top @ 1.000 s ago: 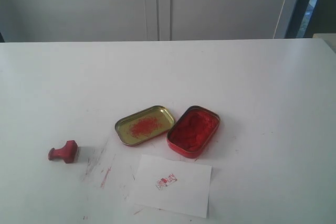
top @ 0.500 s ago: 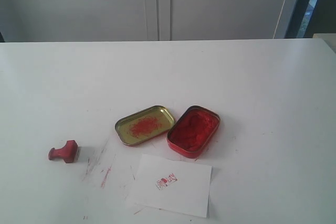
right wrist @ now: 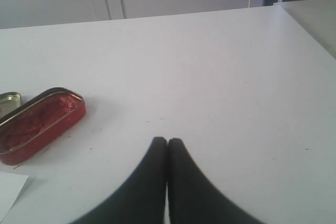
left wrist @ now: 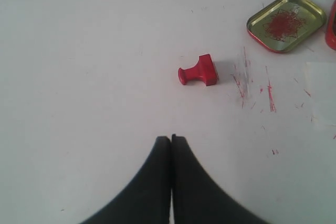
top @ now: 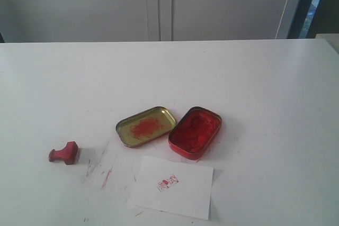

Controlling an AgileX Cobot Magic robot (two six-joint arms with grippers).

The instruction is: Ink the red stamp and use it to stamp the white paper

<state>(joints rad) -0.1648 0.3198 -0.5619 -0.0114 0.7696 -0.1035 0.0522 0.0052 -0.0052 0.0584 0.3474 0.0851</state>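
The small red knob-handled stamp is seen tipped on its side at the lower left of the exterior frame, knob pointing left, well apart from the thin white paper sheet at lower centre. It lies ahead of the left gripper, clenched on nothing and judged the nearer; the right gripper is likewise pressed shut, empty. The red-flecked white tabletop is backed by pale cabinet doors.

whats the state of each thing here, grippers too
red stamp: lying on its side, not held
red ink tin: open, full of red ink
gold lid: off, inside up, red smears
white paper: flat, one red print on it
left gripper: shut, empty
right gripper: shut, empty
table: red streaks near the stamp
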